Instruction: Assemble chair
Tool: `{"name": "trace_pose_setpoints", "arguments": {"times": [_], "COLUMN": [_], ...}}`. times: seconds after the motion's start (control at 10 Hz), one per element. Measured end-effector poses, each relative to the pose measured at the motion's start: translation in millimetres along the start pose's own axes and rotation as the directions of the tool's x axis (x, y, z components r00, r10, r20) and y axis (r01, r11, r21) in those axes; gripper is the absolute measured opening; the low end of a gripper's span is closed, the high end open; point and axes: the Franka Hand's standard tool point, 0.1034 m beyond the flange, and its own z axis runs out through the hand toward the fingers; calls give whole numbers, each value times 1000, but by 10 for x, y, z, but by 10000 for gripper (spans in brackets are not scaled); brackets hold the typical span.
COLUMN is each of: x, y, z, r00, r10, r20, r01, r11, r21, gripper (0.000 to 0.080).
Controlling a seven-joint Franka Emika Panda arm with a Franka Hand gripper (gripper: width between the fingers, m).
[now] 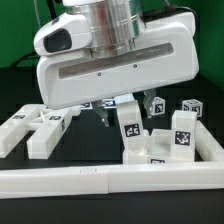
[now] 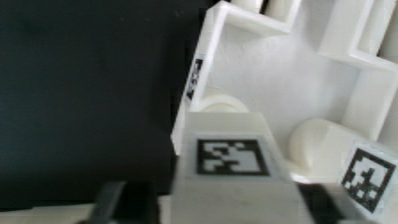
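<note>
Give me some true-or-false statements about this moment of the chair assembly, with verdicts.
1. A long white rail lies in front of the chair parts. True.
2. The chair stands finished. False: loose pieces lie at the exterior view's left, and more pieces at its right.
3. The parts are unmarked. False: a black-and-white tag shows on the piece below the wrist camera.
4. The table is black. True.
</note>
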Motion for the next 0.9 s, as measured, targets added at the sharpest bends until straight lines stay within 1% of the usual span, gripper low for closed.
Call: {"name": "trace_pose_setpoints", "arguments": {"times": [0.2,0.5,0.6,0.7,0.9], "x": [0,4,12,9,25], "y": [0,-12,-47,-98,-164], "z": [0,5,12,25,39], "r00": [1000,996,969,922,837], "r10": [3,88,245,382,544], "r20": [0,-9,-33,-53,-57], "r01": [-3,-88,-245,-382,-543], "r11": [1000,996,970,924,839], "r21": [0,0,5,11,26], "gripper": [288,288,288,290,290]}}
